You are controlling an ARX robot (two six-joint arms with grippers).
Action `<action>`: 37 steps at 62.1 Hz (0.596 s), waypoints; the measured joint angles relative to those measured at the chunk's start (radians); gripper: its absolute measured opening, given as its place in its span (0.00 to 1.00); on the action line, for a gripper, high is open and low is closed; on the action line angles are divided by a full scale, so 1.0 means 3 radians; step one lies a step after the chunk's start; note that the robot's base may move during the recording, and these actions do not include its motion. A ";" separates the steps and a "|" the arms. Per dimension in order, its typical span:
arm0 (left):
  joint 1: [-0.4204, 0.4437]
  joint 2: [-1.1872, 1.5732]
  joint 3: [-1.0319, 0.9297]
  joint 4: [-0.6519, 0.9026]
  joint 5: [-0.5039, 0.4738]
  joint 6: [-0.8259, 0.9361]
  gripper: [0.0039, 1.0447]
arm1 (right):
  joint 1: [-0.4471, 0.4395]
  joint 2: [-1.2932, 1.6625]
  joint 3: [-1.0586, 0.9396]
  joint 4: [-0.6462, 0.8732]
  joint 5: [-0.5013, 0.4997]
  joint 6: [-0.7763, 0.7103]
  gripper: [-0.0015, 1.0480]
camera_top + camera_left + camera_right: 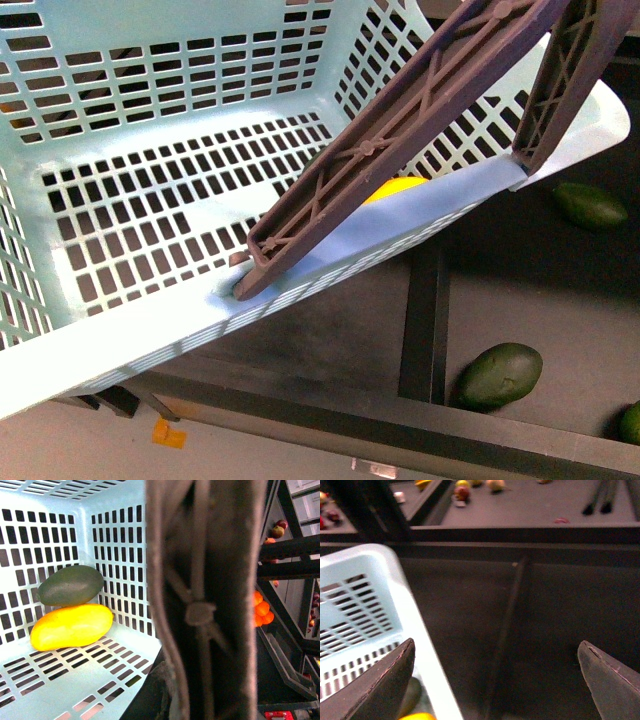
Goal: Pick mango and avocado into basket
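Observation:
The turquoise basket (pixel 130 330) hangs tilted and fills most of the front view, its brown-purple handle (pixel 400 140) crossing it. Inside, in a corner, the yellow mango (pixel 72 626) lies with a dark green avocado (pixel 70 585) resting against it. My left gripper (pixel 197 690) is shut on the basket's handle (pixel 205 600), which blurs close to the camera and hides the fingers. My right gripper (pixel 497 680) stands open over the dark shelf floor just beside the basket's rim (pixel 405 595), with nothing between its fingers. From the front only a sliver of the mango (pixel 395 188) shows.
Further avocados (pixel 500 375) (pixel 592 205) lie on the dark shelf, split by a black divider (pixel 422 320). Small oranges (pixel 262 609) and red fruit (pixel 277 530) sit in racks beyond. More fruit (pixel 461 490) lies on the far shelf.

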 joint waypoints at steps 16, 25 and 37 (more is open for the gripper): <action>0.0000 0.0000 0.0000 0.0000 -0.0010 0.0001 0.03 | -0.0264 -0.0627 -0.0252 -0.0492 0.0558 0.0144 0.92; 0.0000 0.0000 0.0000 0.0000 -0.0005 0.0000 0.03 | -0.0264 -0.0628 -0.0253 -0.0497 0.0556 0.0167 0.92; 0.0000 0.0000 0.0000 0.0000 -0.0001 0.0000 0.03 | -0.0333 -0.0702 -0.0806 0.0790 0.0565 -0.0258 0.72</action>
